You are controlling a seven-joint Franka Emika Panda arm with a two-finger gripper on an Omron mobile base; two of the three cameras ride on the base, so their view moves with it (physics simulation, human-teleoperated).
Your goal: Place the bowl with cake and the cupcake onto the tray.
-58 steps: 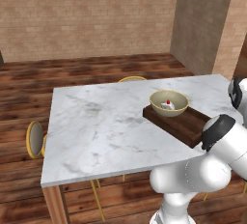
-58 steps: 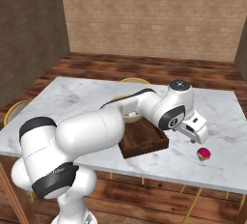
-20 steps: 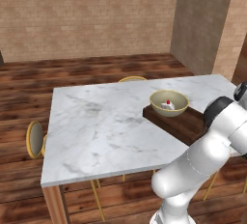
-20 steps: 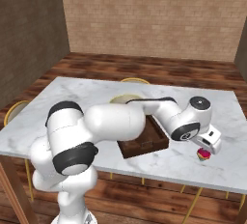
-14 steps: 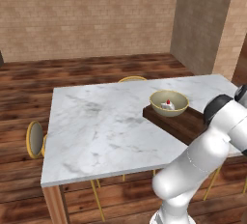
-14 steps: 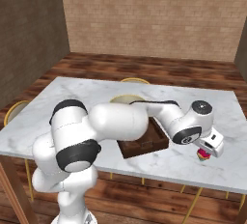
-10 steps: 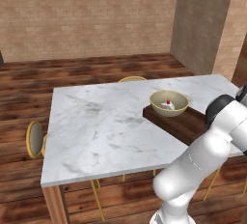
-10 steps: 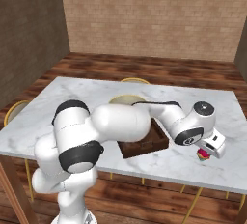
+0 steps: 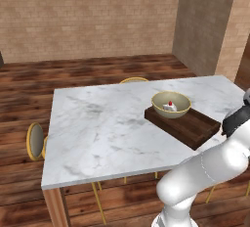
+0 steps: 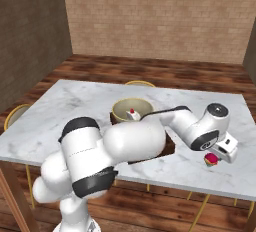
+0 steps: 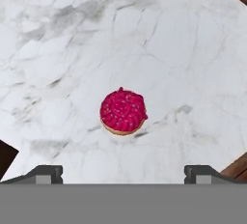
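The tan-yellow bowl with cake (image 9: 169, 104) (image 10: 132, 110) stands on the left end of the dark wooden tray (image 9: 195, 125), a white slice with a red dot inside it. To the right of the tray, the cupcake (image 10: 212, 159) (image 11: 123, 111) sits on the marble table (image 9: 97, 123); from above it shows a pink-red top. My gripper (image 10: 218, 155) (image 11: 124, 172) hangs open just above it. In the hand view the cupcake lies centred between the two fingertips (image 11: 46, 172), with a gap on each side. My arm hides most of the tray in the right base view.
The table's front edge runs close to the cupcake, with wood floor (image 11: 239, 167) beyond it. A tray corner (image 11: 5, 158) shows at the hand view's lower left. Yellow-framed chairs (image 9: 35, 140) (image 9: 133, 80) (image 10: 15, 113) stand around the table. Brick walls close the room.
My hand has swung right from beside the tray and come down close over the cupcake. The jaws have stayed wide. Bowl, tray and cupcake have not moved.
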